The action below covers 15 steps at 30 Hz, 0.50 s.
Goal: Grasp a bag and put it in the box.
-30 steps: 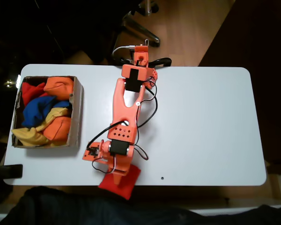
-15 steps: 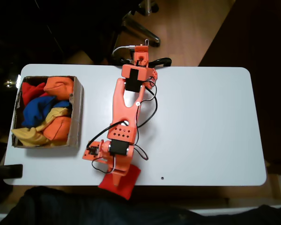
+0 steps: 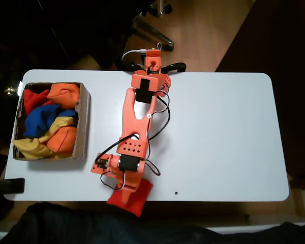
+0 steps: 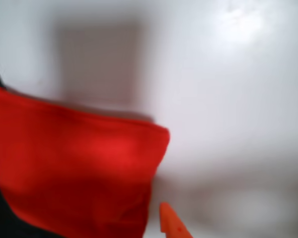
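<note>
In the fixed view we see the red beanbag (image 3: 134, 199) at the near table (image 3: 223, 137) edge, partly overhanging it, under the gripper (image 3: 126, 195). We cannot tell how the jaws stand. The cardboard box (image 3: 83, 122) sits well apart at left.

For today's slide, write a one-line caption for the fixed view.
Orange arm reaches down over a red bag at the table's near edge; box sits left.

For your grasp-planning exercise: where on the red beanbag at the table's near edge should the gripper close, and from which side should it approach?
Probably from above, pinching the red beanbag across its soft middle or the corner lying on the table. It lies flat and overhangs the edge, so a sideways approach might push it off.
</note>
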Available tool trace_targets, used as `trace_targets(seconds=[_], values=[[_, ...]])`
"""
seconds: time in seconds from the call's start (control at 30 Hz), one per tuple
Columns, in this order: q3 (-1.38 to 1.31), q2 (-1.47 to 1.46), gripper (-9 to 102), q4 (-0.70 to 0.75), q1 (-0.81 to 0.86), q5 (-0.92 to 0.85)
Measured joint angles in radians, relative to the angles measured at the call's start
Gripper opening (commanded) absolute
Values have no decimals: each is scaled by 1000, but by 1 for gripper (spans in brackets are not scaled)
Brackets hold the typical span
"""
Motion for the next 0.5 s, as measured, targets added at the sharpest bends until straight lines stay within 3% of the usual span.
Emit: trace_targets(seconds=[0.5], values=[[-48,-80,71,-15,17,9]])
